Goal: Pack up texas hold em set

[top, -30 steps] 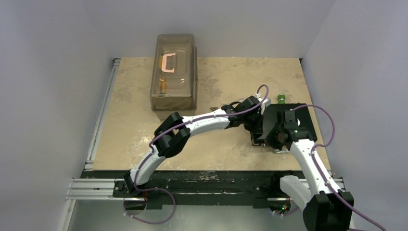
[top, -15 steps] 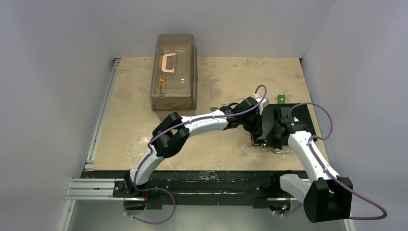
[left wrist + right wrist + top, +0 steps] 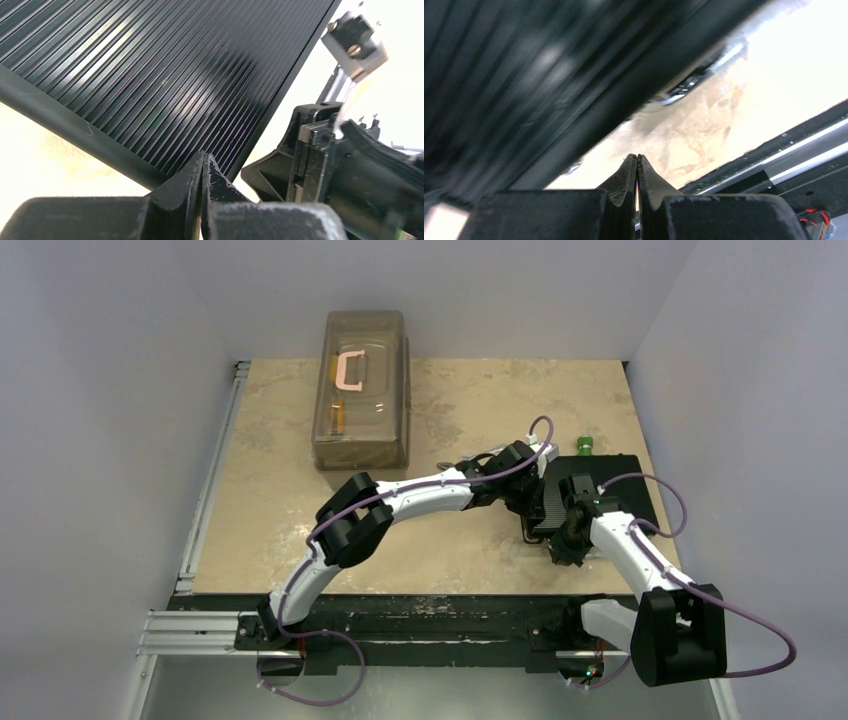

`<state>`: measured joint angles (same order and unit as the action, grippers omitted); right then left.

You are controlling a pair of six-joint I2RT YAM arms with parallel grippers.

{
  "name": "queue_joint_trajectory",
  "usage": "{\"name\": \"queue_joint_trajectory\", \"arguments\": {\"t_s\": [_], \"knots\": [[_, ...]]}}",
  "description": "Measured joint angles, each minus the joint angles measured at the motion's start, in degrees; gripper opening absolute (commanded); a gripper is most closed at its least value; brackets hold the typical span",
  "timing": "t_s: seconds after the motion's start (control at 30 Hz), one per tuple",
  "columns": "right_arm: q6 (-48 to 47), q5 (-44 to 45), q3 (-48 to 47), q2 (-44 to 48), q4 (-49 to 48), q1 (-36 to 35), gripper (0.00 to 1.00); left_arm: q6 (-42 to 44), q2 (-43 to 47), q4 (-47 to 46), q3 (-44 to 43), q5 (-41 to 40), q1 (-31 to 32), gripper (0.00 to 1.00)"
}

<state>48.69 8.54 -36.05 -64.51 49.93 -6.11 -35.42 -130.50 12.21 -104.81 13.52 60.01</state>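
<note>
While both arms reach toward the right side of the beige marbled worktop (image 3: 270,500), the largest thing on it, a translucent brown box (image 3: 362,430) with a pink handle (image 3: 350,371) on its lid, stands well apart at the far left-centre, its far end past the worktop's back edge. Next in size, the black case (image 3: 630,485) of the texas hold em set lies flat near the right edge with its ribbed face up; the left wrist view shows the fine ridges running across that face to a smooth black rim. The left arm stretches in a long arc from its base to the case's left side, and the right arm bends in from the right, its wrist over the case's near-left corner. The left end effector (image 3: 204,157) has its fingers pressed together with nothing between them, its tips just at the rim of the case beside a corner; whether they touch the rim I cannot tell. The right end effector (image 3: 637,159) is likewise pinched closed and empty, its tips over bare worktop just off the case's near edge, the case itself a dark blur above them. A silver latch (image 3: 355,42) sticks out past the case's edge in the right wrist view. A small green object (image 3: 584,445) sits just beyond the far edge of the case.
</note>
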Motion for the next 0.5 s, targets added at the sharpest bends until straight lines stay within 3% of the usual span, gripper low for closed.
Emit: {"name": "queue_joint_trajectory", "arguments": {"t_s": [0.17,0.5], "knots": [[3.1,2.2,4.4,0.2,-0.2,0.0,0.0,0.0,0.1,-0.6,0.4,0.5,-0.2,0.0],[3.3,4.0,1.8,9.4,-0.3,0.0,0.0,0.0,0.4,-0.5,1.0,1.1,-0.6,0.0]]}}
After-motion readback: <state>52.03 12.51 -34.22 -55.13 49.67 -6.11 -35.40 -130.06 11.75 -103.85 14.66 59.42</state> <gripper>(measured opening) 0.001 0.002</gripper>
